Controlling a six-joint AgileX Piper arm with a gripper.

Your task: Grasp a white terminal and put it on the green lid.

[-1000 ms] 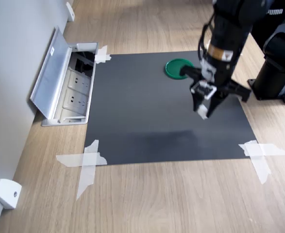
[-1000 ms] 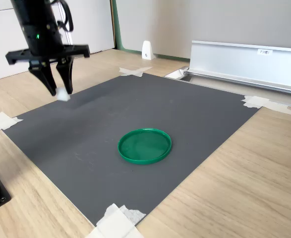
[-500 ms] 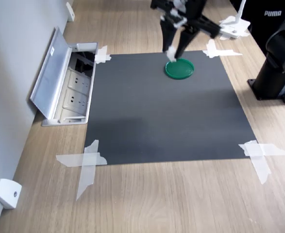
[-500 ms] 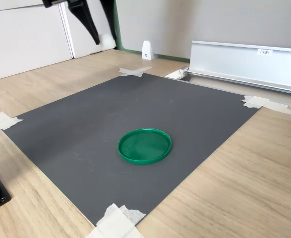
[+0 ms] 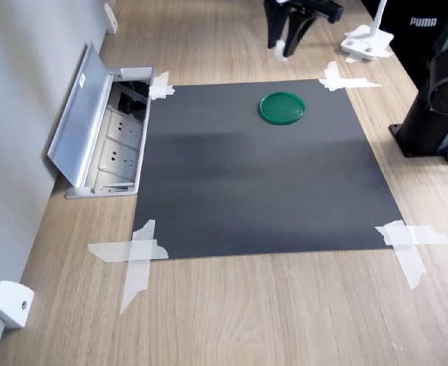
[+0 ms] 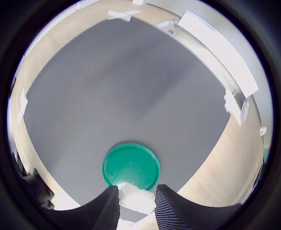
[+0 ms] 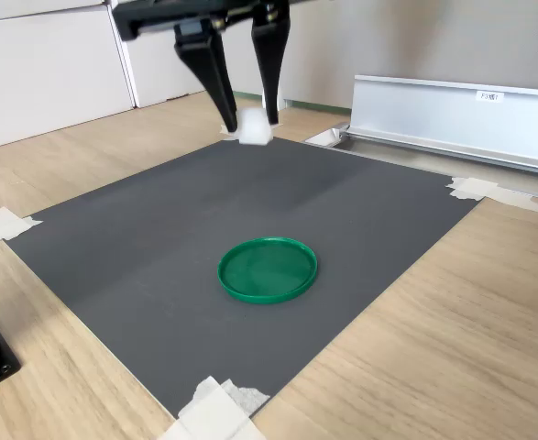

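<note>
Gripper: the gripper (image 7: 250, 117) hangs high above the dark mat (image 5: 262, 175), jaws clenched on the white terminal (image 7: 255, 129), right at their tips.

White terminal: tiny, pale, blocky; in the wrist view it shows as a small white block (image 6: 136, 198) wedged between two ribbed black fingers (image 6: 106, 208). In the first exterior view it is a white speck (image 5: 280, 52) at the jaw tips, near the picture's upper edge.

Green lid: flat, round, dark green with a raised rim, lying on the mat (image 7: 267, 269). In the first exterior view it sits near the mat's far edge (image 5: 282, 107), nothing on it. In the wrist view it lies just past the held block (image 6: 130, 166).

Mat: charcoal sheet taped to the wooden bench (image 5: 285, 313) at its corners with white tape (image 5: 136, 255).

Surroundings: an open silver socket box (image 5: 101, 130) beside the mat on the first exterior view's left.
</note>
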